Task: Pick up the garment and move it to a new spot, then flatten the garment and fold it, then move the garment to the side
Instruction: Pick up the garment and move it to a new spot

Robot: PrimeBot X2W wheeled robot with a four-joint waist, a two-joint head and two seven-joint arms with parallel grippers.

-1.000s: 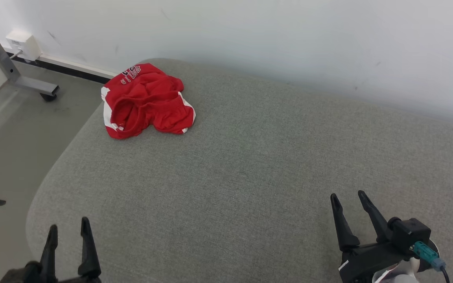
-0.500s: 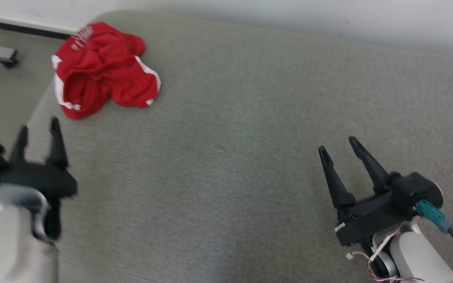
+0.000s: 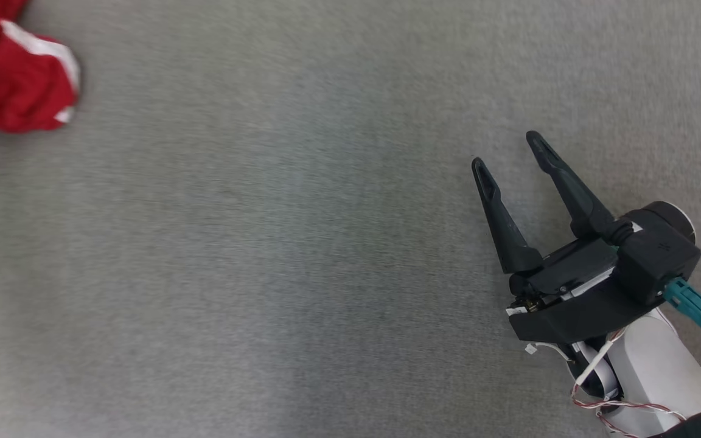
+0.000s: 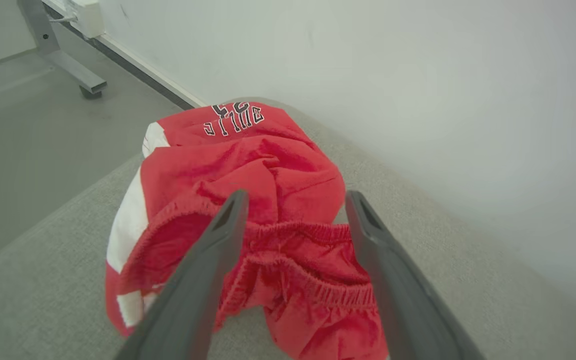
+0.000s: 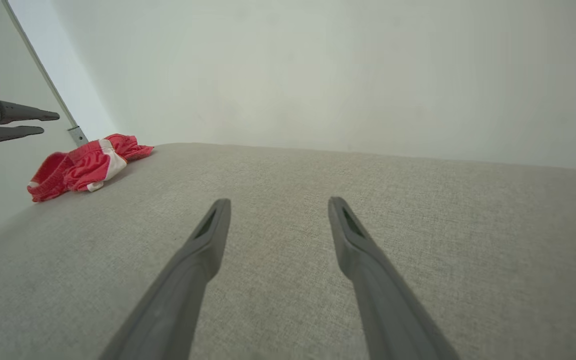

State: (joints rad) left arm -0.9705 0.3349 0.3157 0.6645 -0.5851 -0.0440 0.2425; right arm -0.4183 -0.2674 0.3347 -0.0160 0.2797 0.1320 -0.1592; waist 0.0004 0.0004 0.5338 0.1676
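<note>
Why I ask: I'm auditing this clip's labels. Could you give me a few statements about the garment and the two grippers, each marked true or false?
1. The red garment lies crumpled on the grey cushion. True.
2. The left gripper is shut on the garment. False: it is open and hovers above the garment, holding nothing.
3. The right gripper is open over bare cushion, well apart from the garment. True.
4. The garment is plain red all over. False: it has white side panels and lettering.
5. The garment sits in the middle of the cushion. False: it lies near a corner, close to the wall.
</note>
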